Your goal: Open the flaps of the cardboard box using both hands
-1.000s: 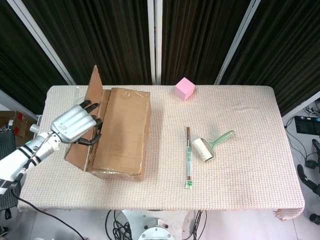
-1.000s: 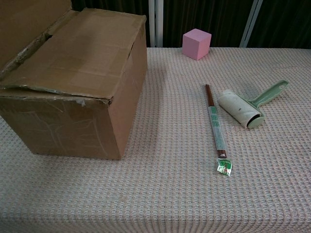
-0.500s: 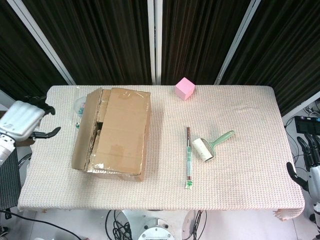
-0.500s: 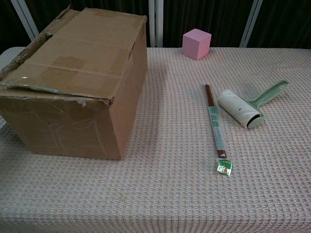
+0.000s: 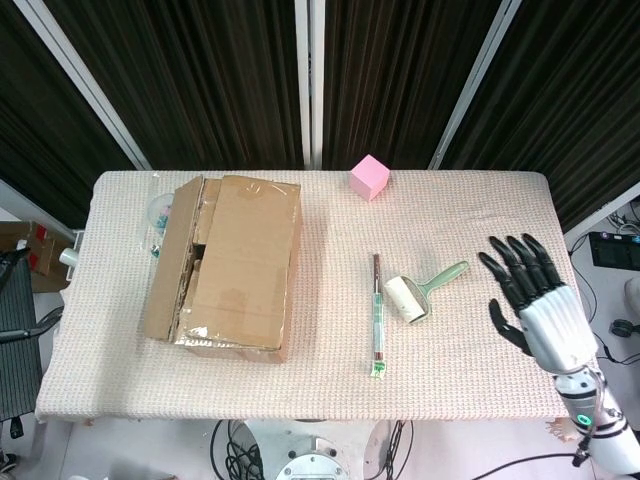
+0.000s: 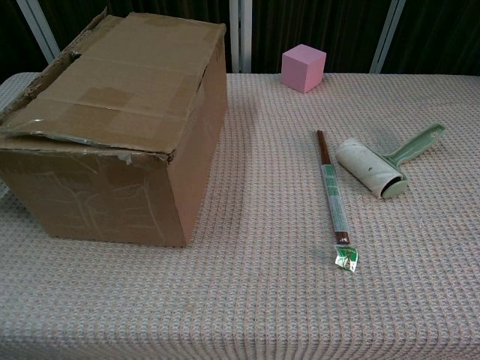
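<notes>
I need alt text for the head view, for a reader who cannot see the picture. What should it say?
Seen from above, a cardboard box sits on the left of a cloth-covered table, its wide flap shut and its left flap folded open. The right hand hovers open at the right edge. Between them lie a pink cube, a lint roller and a wrapped stick.

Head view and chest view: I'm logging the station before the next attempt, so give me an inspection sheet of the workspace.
Surface: table under a beige woven cloth.
Job's things: cardboard box at the left; wide flap lying flat, narrow left flap lowered, a gap between them.
Clutter: pink cube at the far edge; lint roller with a green handle; wrapped chopsticks beside it; a clear item left of the box, too hidden to name.
Hands: right hand over the table's right edge, fingers apart, holding nothing; left hand mostly out of view.
Cables: some on the floor under the table.
Surroundings: dark curtains behind.
</notes>
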`<state>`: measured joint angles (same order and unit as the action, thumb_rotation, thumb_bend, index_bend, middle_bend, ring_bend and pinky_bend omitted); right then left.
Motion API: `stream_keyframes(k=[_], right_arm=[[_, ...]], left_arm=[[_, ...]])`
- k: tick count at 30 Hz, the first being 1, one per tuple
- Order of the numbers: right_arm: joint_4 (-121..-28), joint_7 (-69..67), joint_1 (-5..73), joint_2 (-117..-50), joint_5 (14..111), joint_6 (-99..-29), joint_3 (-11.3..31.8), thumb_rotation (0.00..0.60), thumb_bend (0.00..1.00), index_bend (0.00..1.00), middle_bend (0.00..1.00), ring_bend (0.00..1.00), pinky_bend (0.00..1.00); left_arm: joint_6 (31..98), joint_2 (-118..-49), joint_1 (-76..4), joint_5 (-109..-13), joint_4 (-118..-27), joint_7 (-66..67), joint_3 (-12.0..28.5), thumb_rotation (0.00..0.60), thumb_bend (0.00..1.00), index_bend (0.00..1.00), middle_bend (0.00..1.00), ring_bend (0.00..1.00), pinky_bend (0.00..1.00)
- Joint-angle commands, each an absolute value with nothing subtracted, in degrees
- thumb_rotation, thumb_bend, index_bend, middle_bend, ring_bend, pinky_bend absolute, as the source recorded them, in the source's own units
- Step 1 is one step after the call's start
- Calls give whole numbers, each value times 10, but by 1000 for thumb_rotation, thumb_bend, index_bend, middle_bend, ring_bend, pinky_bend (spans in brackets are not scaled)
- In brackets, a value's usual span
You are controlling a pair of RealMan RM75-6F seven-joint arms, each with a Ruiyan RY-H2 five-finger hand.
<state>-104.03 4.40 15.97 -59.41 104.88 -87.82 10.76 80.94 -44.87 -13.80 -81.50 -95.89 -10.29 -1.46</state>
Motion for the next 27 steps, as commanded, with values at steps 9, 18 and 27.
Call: stream_keyframes(k=[9, 18, 27], right_arm=[[-1197, 443, 501, -695, 697, -527, 262, 600, 663, 0, 0, 0, 0], [-1087, 622, 740, -847, 415, -521, 264, 600, 806, 0, 23, 0, 0], [-978, 674, 875, -935, 289, -533, 232, 600, 858, 30, 49, 0, 0]], left_arm=[[861, -493, -81, -841, -927, -109, -24, 286, 103, 100, 152, 130, 215], [852, -490, -64, -823, -922, -117, -17, 306, 103, 100, 155, 130, 211], [846, -491, -58, -819, -920, -126, -7, 307, 103, 100, 155, 130, 211]])
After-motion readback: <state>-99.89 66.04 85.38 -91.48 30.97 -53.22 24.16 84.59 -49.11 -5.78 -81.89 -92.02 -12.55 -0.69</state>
